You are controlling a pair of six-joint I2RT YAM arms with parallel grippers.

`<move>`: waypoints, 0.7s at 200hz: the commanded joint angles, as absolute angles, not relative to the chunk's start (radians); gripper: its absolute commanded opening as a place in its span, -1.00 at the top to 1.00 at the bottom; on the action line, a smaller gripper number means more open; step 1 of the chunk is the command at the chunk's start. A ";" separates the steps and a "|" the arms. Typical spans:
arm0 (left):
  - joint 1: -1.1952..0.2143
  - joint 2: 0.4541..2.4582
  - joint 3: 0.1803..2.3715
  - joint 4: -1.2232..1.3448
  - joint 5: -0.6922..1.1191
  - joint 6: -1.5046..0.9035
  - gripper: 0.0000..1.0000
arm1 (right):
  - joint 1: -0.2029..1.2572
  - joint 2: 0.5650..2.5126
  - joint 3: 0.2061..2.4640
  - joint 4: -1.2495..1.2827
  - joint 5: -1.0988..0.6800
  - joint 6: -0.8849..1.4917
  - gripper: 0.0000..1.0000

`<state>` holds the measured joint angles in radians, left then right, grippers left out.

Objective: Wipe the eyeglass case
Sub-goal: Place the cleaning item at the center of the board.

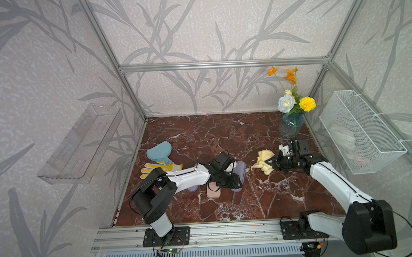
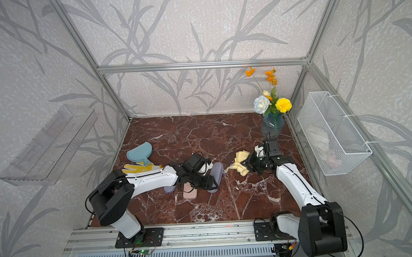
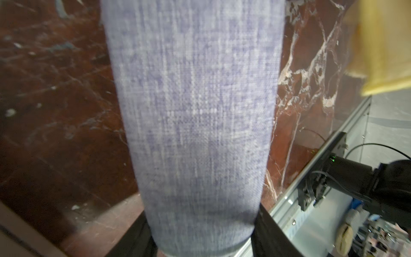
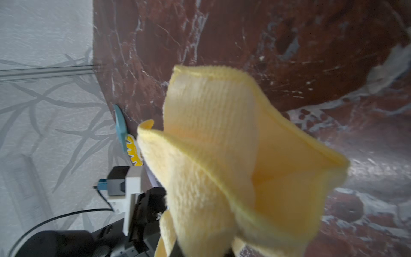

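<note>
The eyeglass case (image 1: 240,168) (image 2: 217,169) is a long lavender fabric case in the middle of the marble table. My left gripper (image 1: 235,184) (image 2: 208,184) is shut on it. In the left wrist view the case (image 3: 193,111) runs out from between the black fingers (image 3: 271,233) and fills the middle. My right gripper (image 1: 274,163) (image 2: 248,164) is shut on a crumpled yellow cloth (image 1: 264,163) (image 2: 240,164) just right of the case, a small gap between them. The cloth (image 4: 222,155) hides the right jaws in the right wrist view.
A pink block (image 1: 213,193) lies under the left gripper. A light blue scoop (image 1: 158,152) and a yellow-dotted glove (image 1: 159,168) lie at the left. A vase of flowers (image 1: 291,125) stands back right, near a wire basket (image 1: 360,132). A clear shelf (image 1: 79,144) hangs on the left wall.
</note>
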<state>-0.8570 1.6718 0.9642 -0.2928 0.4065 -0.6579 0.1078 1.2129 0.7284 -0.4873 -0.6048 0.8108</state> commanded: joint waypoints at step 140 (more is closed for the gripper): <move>-0.960 1.725 1.144 -0.493 0.219 -0.750 -0.59 | 0.269 1.400 0.940 -0.832 -0.044 0.414 -0.43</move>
<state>-0.9512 1.7935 1.1450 -0.5091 0.2108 -0.7444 0.2630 1.4452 0.8684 -0.7326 -0.1131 0.4713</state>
